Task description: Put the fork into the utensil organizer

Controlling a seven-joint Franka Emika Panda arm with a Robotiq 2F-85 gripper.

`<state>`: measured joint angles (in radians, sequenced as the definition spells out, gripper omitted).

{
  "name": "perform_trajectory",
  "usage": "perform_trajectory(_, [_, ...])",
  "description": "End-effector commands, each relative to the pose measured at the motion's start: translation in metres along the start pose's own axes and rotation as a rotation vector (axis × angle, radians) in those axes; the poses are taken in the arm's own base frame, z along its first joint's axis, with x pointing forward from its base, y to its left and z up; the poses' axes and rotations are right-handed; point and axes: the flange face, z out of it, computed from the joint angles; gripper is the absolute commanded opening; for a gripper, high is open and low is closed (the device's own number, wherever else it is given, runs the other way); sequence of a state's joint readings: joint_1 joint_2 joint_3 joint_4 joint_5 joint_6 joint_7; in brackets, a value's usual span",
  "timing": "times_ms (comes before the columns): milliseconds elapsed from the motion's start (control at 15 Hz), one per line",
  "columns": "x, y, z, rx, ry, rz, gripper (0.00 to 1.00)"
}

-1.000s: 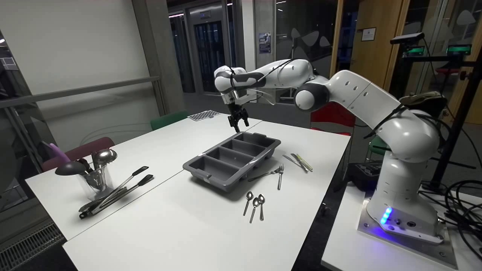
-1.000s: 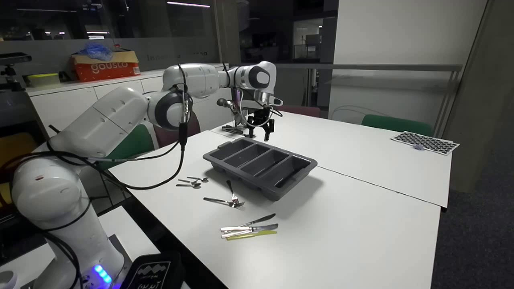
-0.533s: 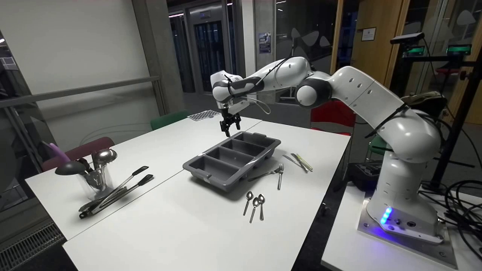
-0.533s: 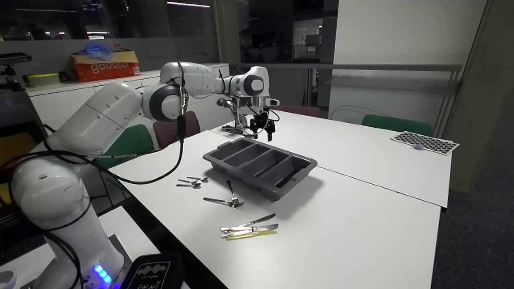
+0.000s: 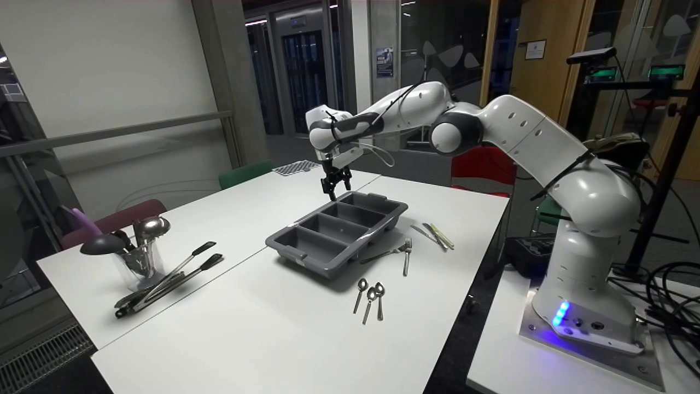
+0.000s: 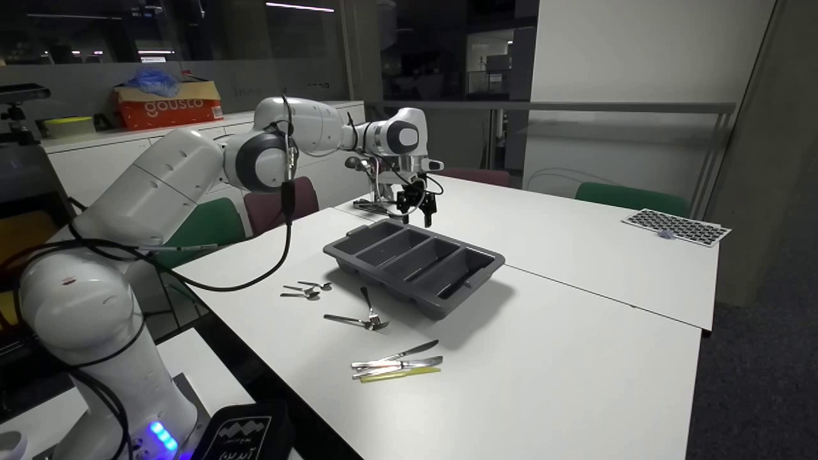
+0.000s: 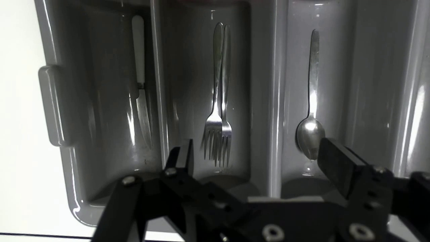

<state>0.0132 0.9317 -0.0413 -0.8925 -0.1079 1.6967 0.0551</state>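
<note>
The dark grey utensil organizer stands on the white table in both exterior views. In the wrist view, two forks lie side by side in one of its compartments. A knife lies in the compartment to their left and a spoon in the one to their right. Two more forks lie crossed on the table beside the organizer, also seen in an exterior view. My gripper is open and empty above the organizer's far side; it shows in both exterior views.
Several knives and three spoons lie on the table on the robot's side of the organizer. A clear cup of utensils and tongs stand and lie past its end. A patterned board lies at the table's far corner.
My gripper has shifted slightly away from the robot base and lower, mostly in the first half second. It stays open. The organizer and the cutlery on the table have not moved.
</note>
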Motion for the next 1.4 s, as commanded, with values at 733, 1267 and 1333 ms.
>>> perform_trajectory(733, [-0.040, -0.025, 0.061, -0.061, 0.192, 0.301, 1.00])
perform_trajectory(1267, [-0.121, -0.058, -0.001, -0.183, 0.242, 0.380, 1.00])
perform_trajectory(1333, [-0.132, -0.058, -0.008, -0.185, 0.251, 0.372, 1.00])
